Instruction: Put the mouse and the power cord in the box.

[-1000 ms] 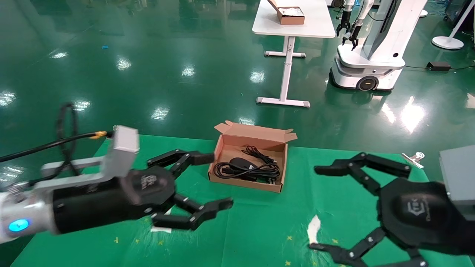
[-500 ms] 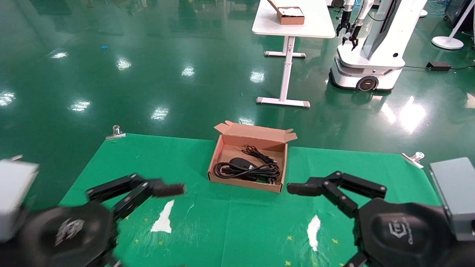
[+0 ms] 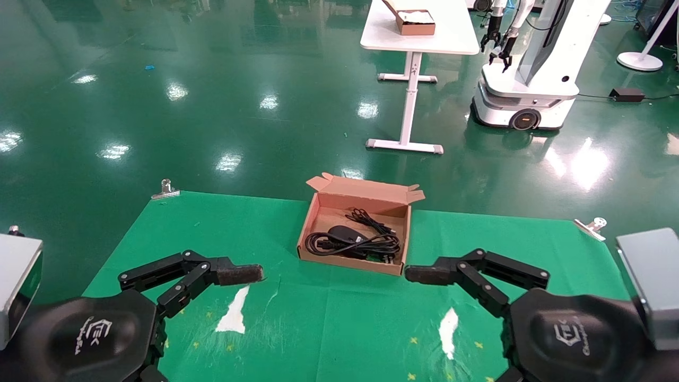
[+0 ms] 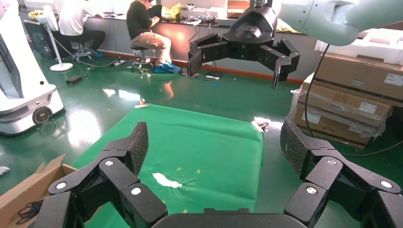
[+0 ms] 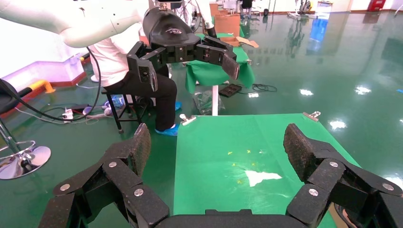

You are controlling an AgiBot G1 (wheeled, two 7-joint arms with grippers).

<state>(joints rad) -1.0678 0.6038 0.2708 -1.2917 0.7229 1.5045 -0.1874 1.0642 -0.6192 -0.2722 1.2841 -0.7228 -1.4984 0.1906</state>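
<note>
Green cloth covers the table (image 3: 371,329), held at its far corners by metal clips (image 3: 165,190), with torn white patches (image 3: 233,313) and small yellow star marks near the front edge. At the cloth's far middle sits the box (image 3: 318,212), brown cardboard with its flap lid folded back. Inside it lies the mouse (image 3: 344,232), glossy black, and the power cord (image 3: 371,246) is looped in front of and beside it, also inside the box. The left claw (image 4: 214,147) hangs well above the near left of the table, its fingers spread wide with nothing between them. The right claw (image 5: 216,142) hangs at the near right, likewise spread wide and holding nothing; its upper fingertip (image 3: 424,274) looks close to the box's near right corner in the head view but is well above it. Beyond the table stretches a shiny dark green floor (image 3: 212,79) that mirrors the ceiling lights. Farther off stands a white desk (image 3: 424,37) carrying a smaller reddish-brown box (image 3: 416,22) with white contents, and beside it a white wheeled robot (image 3: 530,79). The left wrist view shows people seated at a bench along the wall and stacked cartons (image 4: 351,104).
</note>
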